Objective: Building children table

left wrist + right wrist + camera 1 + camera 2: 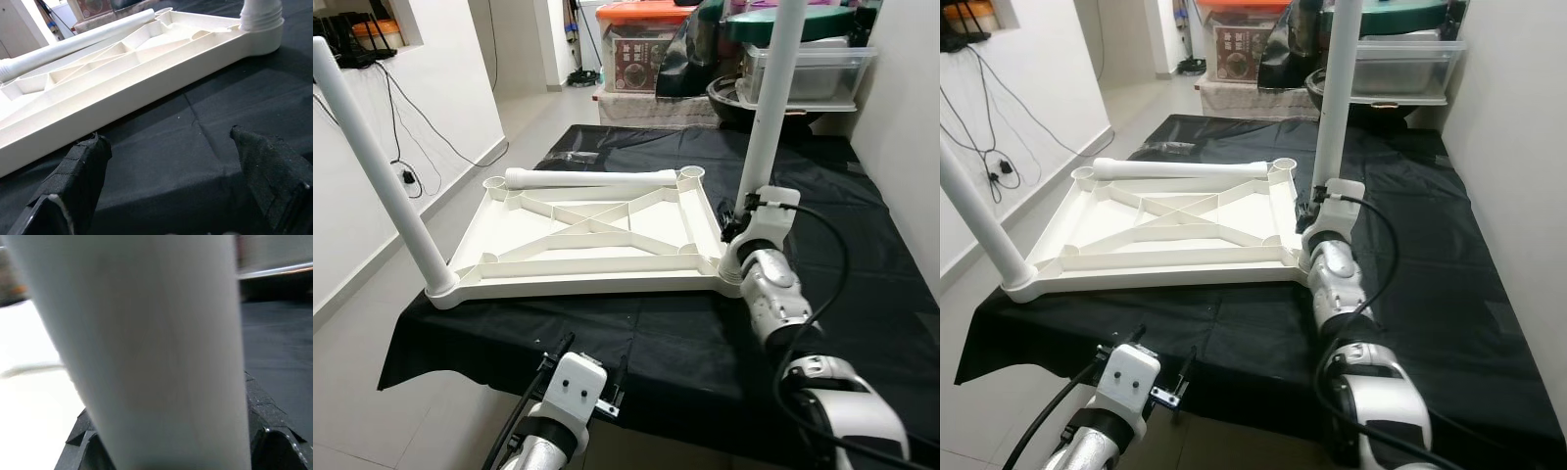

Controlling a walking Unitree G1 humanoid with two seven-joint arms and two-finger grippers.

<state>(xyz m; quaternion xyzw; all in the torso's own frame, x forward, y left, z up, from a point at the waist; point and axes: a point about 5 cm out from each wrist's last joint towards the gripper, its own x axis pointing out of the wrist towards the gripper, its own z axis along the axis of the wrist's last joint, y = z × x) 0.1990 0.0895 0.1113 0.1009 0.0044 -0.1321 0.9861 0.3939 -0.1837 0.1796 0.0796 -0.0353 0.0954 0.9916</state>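
- Head views showed the white tabletop (pixel 597 240) lying upside down on the black cloth (pixel 862 294), ribbed underside up, so its corner sockets faced upward to take legs.
- At the tabletop's near right corner stood an upright leg (pixel 769 108), and my right gripper (pixel 736 217) was clenched around its lower end just above the socket; in the right wrist view the leg (pixel 146 347) sat between my black pads (pixel 274 431). I judged I was holding it to seat or twist it home.
- At the tabletop's near left corner a second leg (pixel 372 166) stood in its socket, leaning outward.
- Along the tabletop's far edge a loose leg (pixel 592 179) lay flat between the two empty far sockets, handy for fitting next.
- Just off the tabletop's near edge, my left gripper (pixel 171 161) hovered low over the cloth, fingers (pixel 85 166) spread apart and holding nothing, free to steady the tabletop.
- Beyond the tabletop's far side sat storage boxes (pixel 803 69); cables (pixel 406 176) trailed down the wall to its left.
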